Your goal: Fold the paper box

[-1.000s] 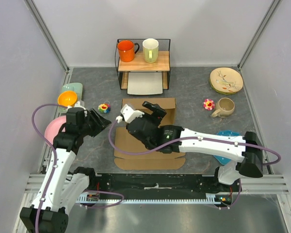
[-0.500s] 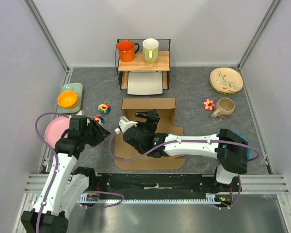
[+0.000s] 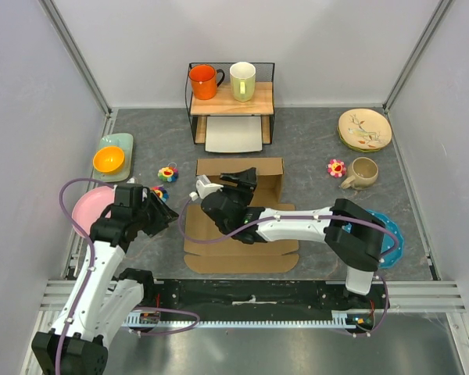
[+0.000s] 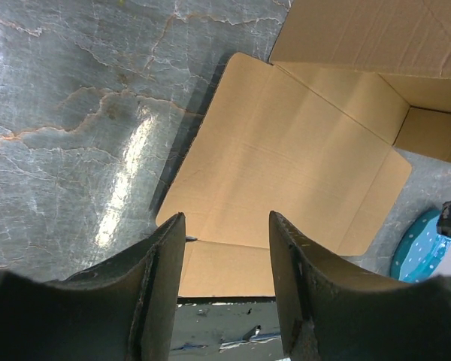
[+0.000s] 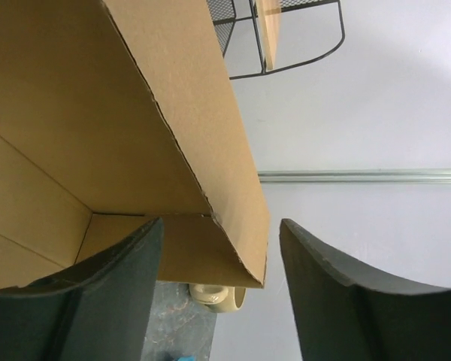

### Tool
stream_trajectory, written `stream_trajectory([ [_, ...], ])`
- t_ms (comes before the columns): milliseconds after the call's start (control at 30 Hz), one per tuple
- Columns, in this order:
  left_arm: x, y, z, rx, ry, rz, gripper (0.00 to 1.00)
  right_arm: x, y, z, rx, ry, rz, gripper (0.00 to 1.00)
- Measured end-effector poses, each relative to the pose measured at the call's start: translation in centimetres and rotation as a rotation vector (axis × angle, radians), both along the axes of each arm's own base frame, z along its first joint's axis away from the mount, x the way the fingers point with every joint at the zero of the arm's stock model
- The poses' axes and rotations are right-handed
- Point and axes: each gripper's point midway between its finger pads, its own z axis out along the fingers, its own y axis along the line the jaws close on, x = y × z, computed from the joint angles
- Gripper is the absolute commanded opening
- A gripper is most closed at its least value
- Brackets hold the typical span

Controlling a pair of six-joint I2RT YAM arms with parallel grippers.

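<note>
The paper box is a brown cardboard sheet lying mid-table with its back wall and right side folded up. My right gripper is open inside the box at the back wall. In the right wrist view the upright wall's corner sits between my spread fingers, untouched as far as I can see. My left gripper is open and empty, just left of the box's left flap. In the left wrist view it hovers over the flat cardboard flap.
A wire shelf at the back holds an orange mug and a pale mug, with a white tray beneath. Plates, a beige mug and a blue plate stand right. An orange bowl, pink plate and flower toys stand left.
My right arm folded in, its elbow swinging left, while the gripper stayed at the box's back wall. My left gripper moved slightly nearer and lower beside the left flap.
</note>
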Motion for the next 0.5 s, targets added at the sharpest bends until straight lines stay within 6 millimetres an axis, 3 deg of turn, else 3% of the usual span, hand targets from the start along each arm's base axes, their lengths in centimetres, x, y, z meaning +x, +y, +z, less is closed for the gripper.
stream_trajectory([
  [100, 0.0, 0.0, 0.0, 0.0, 0.001, -0.002, 0.55, 0.5, -0.4, -0.3, -0.02, 0.004, -0.012, 0.4],
  [367, 0.1, 0.1, 0.0, 0.007, -0.002, 0.004, 0.54, 0.8, -0.8, -0.3, -0.034, 0.002, -0.028, 0.18],
  [500, 0.2, 0.2, 0.6, 0.014, -0.013, 0.005, 0.53, 1.0, -1.2, 0.0, -0.043, -0.007, -0.048, 0.0],
])
